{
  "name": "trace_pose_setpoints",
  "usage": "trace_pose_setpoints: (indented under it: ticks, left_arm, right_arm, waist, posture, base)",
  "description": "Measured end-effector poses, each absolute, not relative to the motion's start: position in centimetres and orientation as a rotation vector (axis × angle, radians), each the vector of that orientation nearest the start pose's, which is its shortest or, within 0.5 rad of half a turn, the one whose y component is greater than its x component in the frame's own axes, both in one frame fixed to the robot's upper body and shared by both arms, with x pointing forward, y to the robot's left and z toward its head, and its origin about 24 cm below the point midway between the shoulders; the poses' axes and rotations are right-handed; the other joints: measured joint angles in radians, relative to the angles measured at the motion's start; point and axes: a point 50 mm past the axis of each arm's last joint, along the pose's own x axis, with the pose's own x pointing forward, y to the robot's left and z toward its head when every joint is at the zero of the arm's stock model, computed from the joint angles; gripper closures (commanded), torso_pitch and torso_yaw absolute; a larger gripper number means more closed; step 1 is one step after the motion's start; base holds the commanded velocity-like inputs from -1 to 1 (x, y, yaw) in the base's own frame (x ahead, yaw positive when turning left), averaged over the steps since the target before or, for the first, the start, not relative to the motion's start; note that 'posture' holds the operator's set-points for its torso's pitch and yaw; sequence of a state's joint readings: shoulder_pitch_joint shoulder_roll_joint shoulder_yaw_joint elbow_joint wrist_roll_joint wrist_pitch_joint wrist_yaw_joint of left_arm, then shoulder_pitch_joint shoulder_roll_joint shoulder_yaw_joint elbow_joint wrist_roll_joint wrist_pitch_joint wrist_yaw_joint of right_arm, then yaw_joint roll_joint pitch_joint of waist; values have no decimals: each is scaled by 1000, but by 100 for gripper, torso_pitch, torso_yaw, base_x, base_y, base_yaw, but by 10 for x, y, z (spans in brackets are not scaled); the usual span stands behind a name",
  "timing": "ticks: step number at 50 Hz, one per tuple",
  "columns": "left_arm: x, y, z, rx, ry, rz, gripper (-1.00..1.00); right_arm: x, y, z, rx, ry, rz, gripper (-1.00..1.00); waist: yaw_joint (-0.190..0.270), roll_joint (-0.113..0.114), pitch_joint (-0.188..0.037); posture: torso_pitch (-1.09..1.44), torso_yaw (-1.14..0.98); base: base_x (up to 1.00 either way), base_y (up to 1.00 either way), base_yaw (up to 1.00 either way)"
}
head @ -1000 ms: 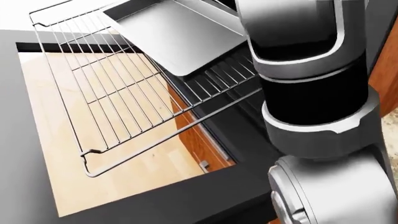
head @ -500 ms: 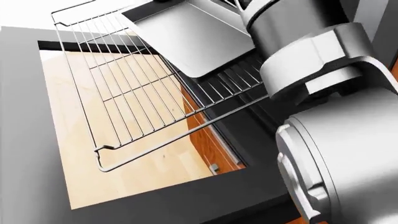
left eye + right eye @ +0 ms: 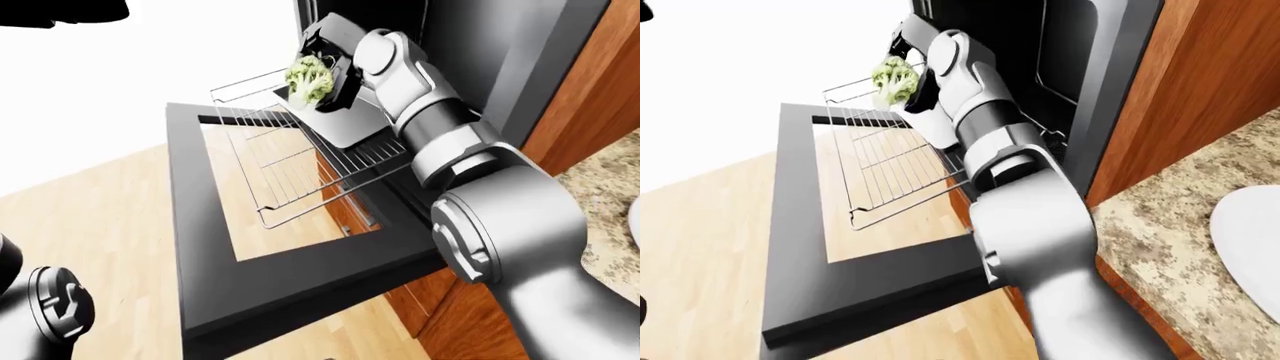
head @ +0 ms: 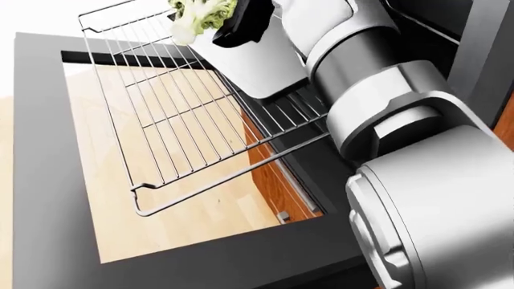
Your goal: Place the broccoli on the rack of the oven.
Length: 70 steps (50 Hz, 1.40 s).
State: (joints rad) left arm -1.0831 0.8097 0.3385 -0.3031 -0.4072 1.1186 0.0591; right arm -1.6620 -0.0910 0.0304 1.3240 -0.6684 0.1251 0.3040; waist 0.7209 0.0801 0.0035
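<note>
Near the top centre of the left-eye view, the right hand (image 3: 328, 66) had its dark fingers closed round the broccoli (image 3: 309, 79), holding it in the air above the pulled-out oven rack (image 3: 290, 161) and a grey tray (image 3: 345, 124). The oven door (image 3: 200, 247) lay open below. Only part of the left arm showed at the lower left, its hand out of view.

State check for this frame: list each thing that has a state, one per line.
oven door: open, folded down flat.
oven rack: pulled out over the door, with the baking tray on it.
broccoli: held in the air above the rack.
right hand: shut on the broccoli.
baking tray: on the rack, empty.
left hand: out of view.
</note>
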Motion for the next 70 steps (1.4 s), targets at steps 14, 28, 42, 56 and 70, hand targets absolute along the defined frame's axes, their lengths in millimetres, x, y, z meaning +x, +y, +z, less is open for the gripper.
trace_pose_setpoints:
  ticks: [14,28,42,56,70]
  left_arm:
    - [254,257,391,189,-415,232,-100]
    - [257,256,384,187,-400,229,-100]
    - [256,256,385,177,-395,221,-100]
    - [260,251,385,185,-397,208,-100]
    - [254,254,388,188,-411,204,-100]
  right_arm:
    - [426,-56,293,-1120,-144,223,100]
    - [430,-71,276,-1159,-86,117,100]
    - [430,-77,288,-1131,-120,47,100]
    - [426,-71,318,-1106,-210,19,100]
    - [427,-71,307,-1104,-179,42,100]
  waist:
    - [5,0,-5]
    - [7,-2,-7]
    - [9,-2,-7]
    - [9,-6,-6]
    - [11,-5,1]
  posture:
    - [0,73]
    - [0,73]
    - [0,73]
    - [0,73]
    - [0,73]
  base:
    - [0,0,0]
    - [0,0,0]
    - [0,0,0]
    - [0,0,0]
    - [0,0,0]
